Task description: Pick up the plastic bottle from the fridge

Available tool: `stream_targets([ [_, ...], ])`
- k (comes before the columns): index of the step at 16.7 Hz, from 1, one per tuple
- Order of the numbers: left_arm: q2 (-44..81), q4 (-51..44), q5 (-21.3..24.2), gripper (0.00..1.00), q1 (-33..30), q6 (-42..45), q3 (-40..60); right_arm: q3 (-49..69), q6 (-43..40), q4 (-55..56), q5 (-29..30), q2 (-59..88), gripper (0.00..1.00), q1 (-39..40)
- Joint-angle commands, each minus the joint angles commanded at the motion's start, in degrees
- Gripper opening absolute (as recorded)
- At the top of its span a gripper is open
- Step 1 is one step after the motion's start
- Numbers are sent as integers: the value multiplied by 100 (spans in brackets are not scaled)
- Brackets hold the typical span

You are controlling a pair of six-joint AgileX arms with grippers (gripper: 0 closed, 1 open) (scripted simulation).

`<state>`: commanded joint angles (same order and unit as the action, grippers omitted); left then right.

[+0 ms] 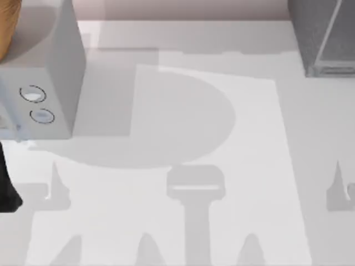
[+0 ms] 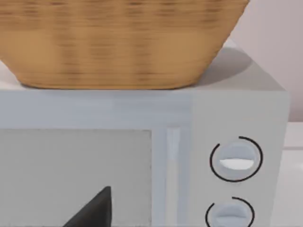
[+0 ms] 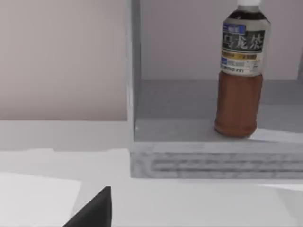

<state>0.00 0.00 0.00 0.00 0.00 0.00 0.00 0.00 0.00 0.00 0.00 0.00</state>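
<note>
The plastic bottle point(image 3: 239, 90) stands upright inside the fridge point(image 3: 133, 94), on its grey floor. It holds brown liquid and has a white cap and a dark label. In the top view the fridge point(image 1: 324, 39) is the dark grey cabinet at the table's far right corner. A dark tip of my right gripper point(image 3: 92, 213) shows low in the right wrist view, well short of the fridge's front edge and off to one side of the bottle. My left gripper point(image 2: 92, 213) faces the front of the light grey box. A dark part of the left arm point(image 1: 8, 185) sits at the table's left edge.
A light grey box with two round dials point(image 1: 41, 83) stands at the far left of the table. A woven wicker basket point(image 2: 118, 42) rests on top of it. The white table point(image 1: 177, 221) stretches between the box and the fridge, crossed by grey shadows.
</note>
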Motion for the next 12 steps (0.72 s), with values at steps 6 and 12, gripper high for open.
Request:
stream_targets([
  [6,0,0,0,100,0,0,0,92,-9,602,-219,592,100,-225],
  [12,0,0,0,100,0,0,0,384,-6,3089,-978,3259,100,-1040],
])
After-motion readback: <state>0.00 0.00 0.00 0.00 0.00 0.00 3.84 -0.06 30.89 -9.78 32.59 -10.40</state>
